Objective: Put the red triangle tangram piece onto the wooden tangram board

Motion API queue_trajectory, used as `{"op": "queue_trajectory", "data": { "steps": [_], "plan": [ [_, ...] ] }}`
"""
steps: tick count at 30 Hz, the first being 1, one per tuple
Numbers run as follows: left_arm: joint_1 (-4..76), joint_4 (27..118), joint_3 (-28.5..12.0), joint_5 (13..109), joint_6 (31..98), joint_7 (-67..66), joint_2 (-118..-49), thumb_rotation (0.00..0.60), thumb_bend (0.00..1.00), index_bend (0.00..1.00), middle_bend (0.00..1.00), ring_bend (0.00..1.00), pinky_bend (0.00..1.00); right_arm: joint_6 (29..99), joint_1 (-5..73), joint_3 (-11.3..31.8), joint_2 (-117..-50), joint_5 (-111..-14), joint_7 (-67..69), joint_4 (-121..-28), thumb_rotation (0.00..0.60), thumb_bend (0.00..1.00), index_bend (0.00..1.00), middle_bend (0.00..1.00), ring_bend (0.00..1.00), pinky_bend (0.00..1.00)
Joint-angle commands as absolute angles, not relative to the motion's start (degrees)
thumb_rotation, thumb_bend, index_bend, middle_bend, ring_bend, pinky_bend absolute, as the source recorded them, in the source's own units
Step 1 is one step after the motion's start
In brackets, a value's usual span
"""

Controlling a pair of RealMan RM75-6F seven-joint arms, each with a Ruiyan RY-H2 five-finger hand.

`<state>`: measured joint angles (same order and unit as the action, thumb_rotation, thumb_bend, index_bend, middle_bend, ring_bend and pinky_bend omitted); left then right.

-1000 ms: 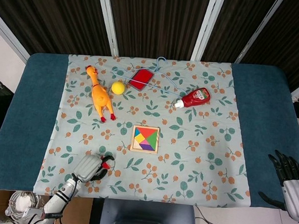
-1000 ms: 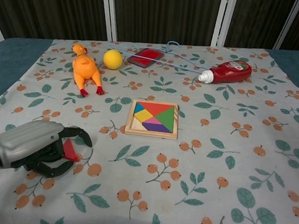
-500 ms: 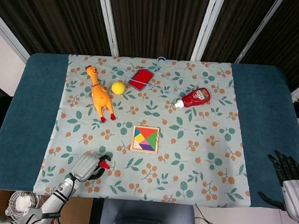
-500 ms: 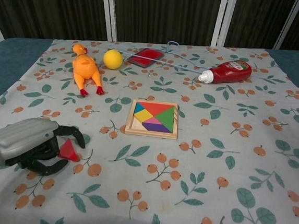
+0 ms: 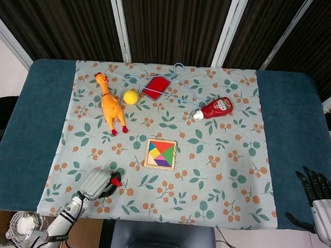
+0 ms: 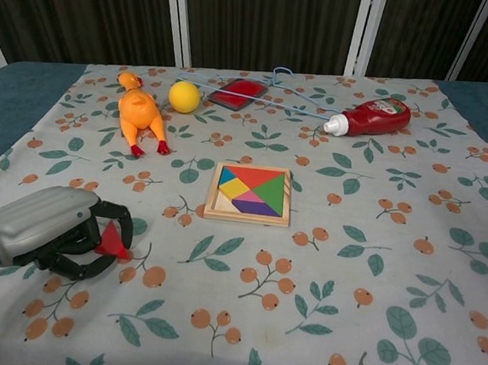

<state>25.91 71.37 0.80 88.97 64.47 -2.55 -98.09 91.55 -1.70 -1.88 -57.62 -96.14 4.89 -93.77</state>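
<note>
So, left hand [image 6: 47, 232] fingers curled round the red triangle [image 6: 113, 242], board [image 6: 250, 194] well beyond the fingertips, right hand [image 5: 318, 195] spread, empty, ketchup [image 6: 371, 117] label unreadable

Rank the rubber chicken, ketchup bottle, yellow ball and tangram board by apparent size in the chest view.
1. tangram board, nearest the camera, so its lead is partly perspective.
2-3. rubber chicken and ketchup bottle look about alike; too close to rank.
4. yellow ball, clearly smallest.

Left hand [image 6: 47, 232] | fingers drawn tighter on red triangle [image 6: 113, 241] | piece raised slightly, lower left of frame
</note>
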Motion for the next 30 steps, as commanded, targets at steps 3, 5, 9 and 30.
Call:
{"op": "queue_trajectory", "data": {
  "steps": [3, 5, 9, 30],
  "plan": [
    [25.99, 71.6, 0.7, 89.14, 65.13, -2.44, -97.98, 0.6, 0.43, 0.66, 1.0, 1.0, 1.0, 91.42, -1.66, -1.91, -57.68, -96.13, 4.7, -93.78, 0.6, 0.2, 0.0, 0.0, 0.0, 0.0],
    [26.02, 72.14, 0.54, 89.1, 65.42, -2.36, -97.74, 0.6, 0.43, 0.67, 1.0, 1.0, 1.0, 91.44, -1.66, -1.9, -57.69, -96.13, 4.68, -93.8, 0.6, 0.2, 0.0, 0.0, 0.0, 0.0],
    [26.38, 74.13, -0.24, 88.46, 65.41, -2.44, -97.53, 0.6, 0.43, 0.67, 1.0, 1.0, 1.0, 91.34, -1.6, -1.94, -57.76, -96.25, 4.39, -93.9, 0.6, 0.2, 0.0, 0.0, 0.0, 0.0],
    [32.73, 81.93, -14.55, 66.6, 61.8, -22.34, -108.07, 0.6, 0.43, 0.66, 1.0, 1.0, 1.0, 91.62, -1.42, -2.17, -56.58, -96.67, 8.1, -93.05, 0.6, 0.2, 0.0, 0.0, 0.0, 0.0]
  ]
}}
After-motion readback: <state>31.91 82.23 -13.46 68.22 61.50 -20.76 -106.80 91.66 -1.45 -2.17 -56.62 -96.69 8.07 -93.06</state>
